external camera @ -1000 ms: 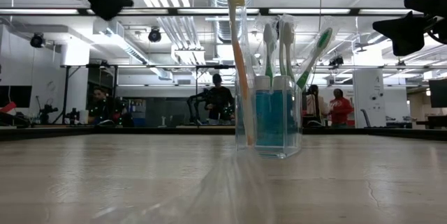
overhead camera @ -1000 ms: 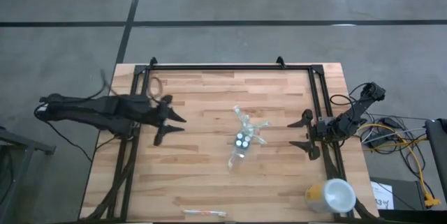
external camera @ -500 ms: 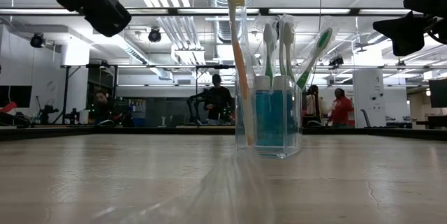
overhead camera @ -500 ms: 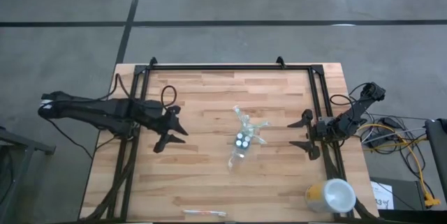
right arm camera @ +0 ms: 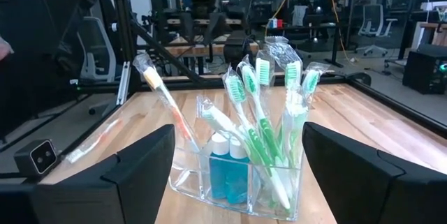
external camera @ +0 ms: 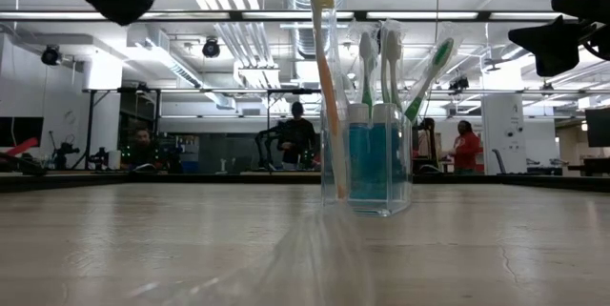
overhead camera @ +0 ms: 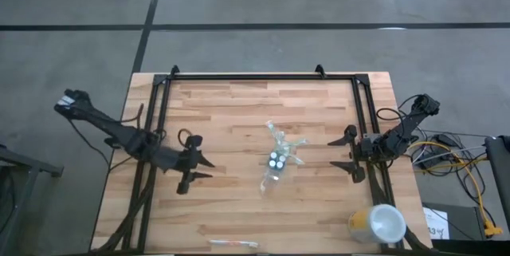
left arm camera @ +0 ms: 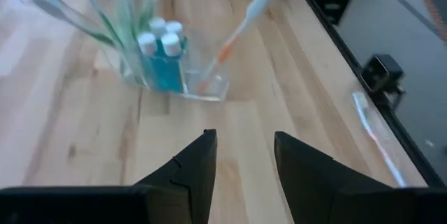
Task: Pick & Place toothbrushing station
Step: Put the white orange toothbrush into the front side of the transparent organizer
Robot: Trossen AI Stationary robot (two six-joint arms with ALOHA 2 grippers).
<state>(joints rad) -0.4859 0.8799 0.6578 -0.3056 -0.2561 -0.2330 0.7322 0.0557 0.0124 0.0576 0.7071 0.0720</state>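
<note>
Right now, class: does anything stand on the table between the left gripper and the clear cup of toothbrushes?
Nothing visible does. The left gripper is open, aimed at the clear cup, with only bare table between them. The right gripper waits open on the far side.

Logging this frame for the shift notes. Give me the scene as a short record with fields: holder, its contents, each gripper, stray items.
holder: clear plastic cup, upright, mid-table
contents: toothbrushes and blue tubes with white caps
left gripper: open, empty, left of the cup, apart from it
right gripper: open, empty, waiting at the table's right edge
stray items: yellow cup at the near right corner; wrapped toothbrush on the near edge
</note>
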